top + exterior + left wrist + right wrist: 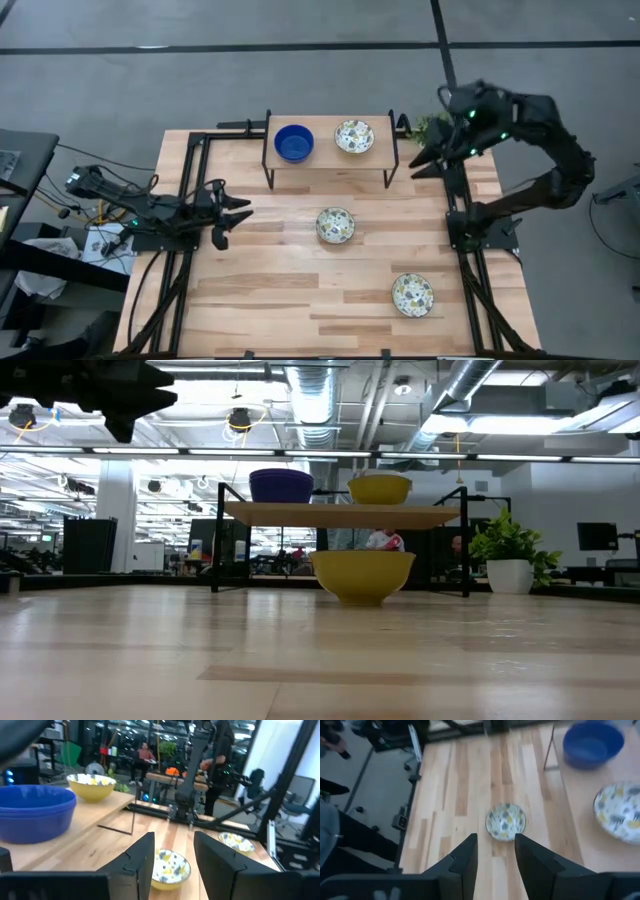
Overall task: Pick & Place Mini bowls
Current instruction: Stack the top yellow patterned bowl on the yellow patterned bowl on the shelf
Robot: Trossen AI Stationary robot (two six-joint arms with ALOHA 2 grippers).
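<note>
Low view: third floral bowl (412,294) unseen

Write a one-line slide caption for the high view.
Blue bowl and patterned bowl on shelf; two patterned bowls on table.

The raised shelf (330,152) stands at the far edge of the table (260,290); its black legs (268,170) bound an open passage beneath the board. On top, the blue bowl (294,142) and a floral bowl (354,136) sit apart with bare board between them. Two more floral bowls (335,225) (412,294) lie well apart on the tabletop. The potted plant (428,127) crowds the shelf's right end.
</note>
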